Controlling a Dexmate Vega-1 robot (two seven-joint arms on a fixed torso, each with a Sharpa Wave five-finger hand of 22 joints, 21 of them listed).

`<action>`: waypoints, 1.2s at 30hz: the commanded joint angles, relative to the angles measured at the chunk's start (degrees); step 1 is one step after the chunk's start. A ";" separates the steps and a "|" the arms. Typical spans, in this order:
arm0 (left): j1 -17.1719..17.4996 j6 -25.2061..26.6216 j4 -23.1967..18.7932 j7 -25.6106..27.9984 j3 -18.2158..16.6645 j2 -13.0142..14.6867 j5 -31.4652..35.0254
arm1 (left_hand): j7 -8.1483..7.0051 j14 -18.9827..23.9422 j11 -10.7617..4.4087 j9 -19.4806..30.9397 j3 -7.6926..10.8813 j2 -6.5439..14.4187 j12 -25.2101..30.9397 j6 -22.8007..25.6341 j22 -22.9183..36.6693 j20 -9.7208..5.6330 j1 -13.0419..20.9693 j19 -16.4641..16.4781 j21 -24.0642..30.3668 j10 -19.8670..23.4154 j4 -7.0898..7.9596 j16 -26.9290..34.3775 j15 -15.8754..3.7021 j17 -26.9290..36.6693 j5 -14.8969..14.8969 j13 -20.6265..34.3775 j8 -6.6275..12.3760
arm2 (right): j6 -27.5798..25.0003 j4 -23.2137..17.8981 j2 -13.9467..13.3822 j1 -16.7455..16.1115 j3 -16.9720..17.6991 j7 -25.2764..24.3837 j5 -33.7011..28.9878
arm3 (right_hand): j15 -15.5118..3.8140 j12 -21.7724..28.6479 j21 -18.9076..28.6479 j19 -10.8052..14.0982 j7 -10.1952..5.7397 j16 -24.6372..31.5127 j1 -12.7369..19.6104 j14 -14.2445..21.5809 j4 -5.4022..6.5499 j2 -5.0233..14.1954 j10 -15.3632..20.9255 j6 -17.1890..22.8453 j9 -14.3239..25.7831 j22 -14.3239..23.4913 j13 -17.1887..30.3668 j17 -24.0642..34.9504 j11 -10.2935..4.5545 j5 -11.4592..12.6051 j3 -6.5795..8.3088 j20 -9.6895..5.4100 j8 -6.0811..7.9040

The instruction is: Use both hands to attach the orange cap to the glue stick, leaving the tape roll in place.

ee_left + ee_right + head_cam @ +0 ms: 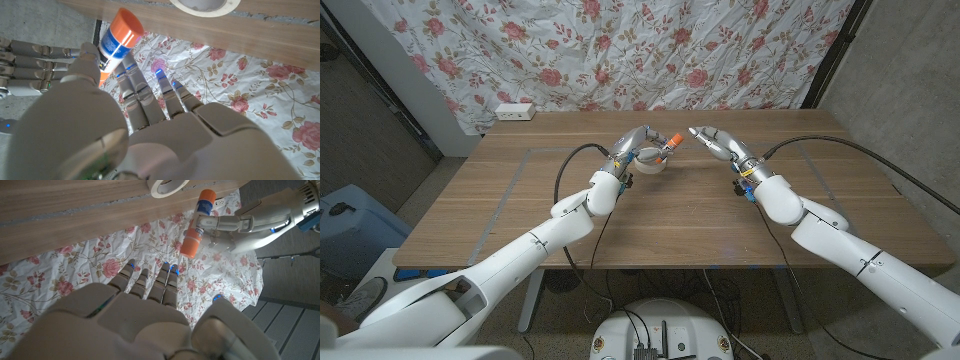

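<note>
My left hand [636,143] holds the glue stick [667,146] raised just above the table, pinched at its blue and white label [114,46]. The orange cap [190,242] sits on the end that points toward my right hand [716,141]. That hand hovers a short way from the cap with its fingers [35,64] stretched out and nothing in them. The white tape roll [650,161] lies on the table under the stick; the tape roll [167,186] also appears in the right wrist view.
A white power strip [515,111] lies at the table's far left edge. A floral curtain [620,45] hangs behind the wooden table [650,220]. A blue bin [345,235] stands on the floor to the left.
</note>
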 commanded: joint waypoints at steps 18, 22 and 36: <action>0.57 0.44 -1.07 -0.13 0.01 0.47 0.12 | -0.19 -0.19 -1.07 0.62 0.51 2.00 0.27 6.46 0.18 -0.13 0.42 0.52 0.31 1.30 0.05 -0.10 -6.40 0.12 0.33 0.25 0.41 | 0.46 -0.35 0.33 0.97 -1.54 1.94 -2.38 | -0.32 0.26 0.04 -0.13 -0.12 -0.50 -0.03 0.15 -0.27 0.22 0.34 0.61 0.06 0.23 -0.04 -0.25 0.18 -0.40 0.27 -0.45 0.14; 0.65 0.58 -1.12 0.11 0.03 0.44 0.32 | -0.10 -0.20 -1.06 0.62 0.55 2.03 0.26 6.51 0.18 -0.15 0.49 0.54 0.32 1.31 0.03 -0.10 -6.42 0.11 0.35 0.25 0.43 | 0.52 -0.32 0.38 1.00 -1.56 2.00 -2.51 | -0.32 0.25 0.06 -0.11 -0.16 -0.51 -0.07 0.21 -0.32 0.24 0.33 0.64 0.07 0.23 -0.04 -0.31 0.23 -0.44 0.28 -0.47 0.12; -0.28 -0.02 0.17 0.99 0.45 -0.25 0.96 | 0.10 0.02 -1.06 0.62 0.83 2.43 0.44 6.95 0.17 -0.34 1.09 1.09 0.48 1.90 -0.09 0.03 -6.69 0.18 0.42 0.27 0.61 | 0.53 -0.30 0.01 1.66 -2.26 3.36 -3.61 | -0.40 0.36 0.12 -0.02 -0.29 -0.57 -0.26 0.32 -0.47 0.30 0.67 1.25 0.07 0.21 -0.03 -0.50 0.01 -0.58 0.31 -0.57 0.22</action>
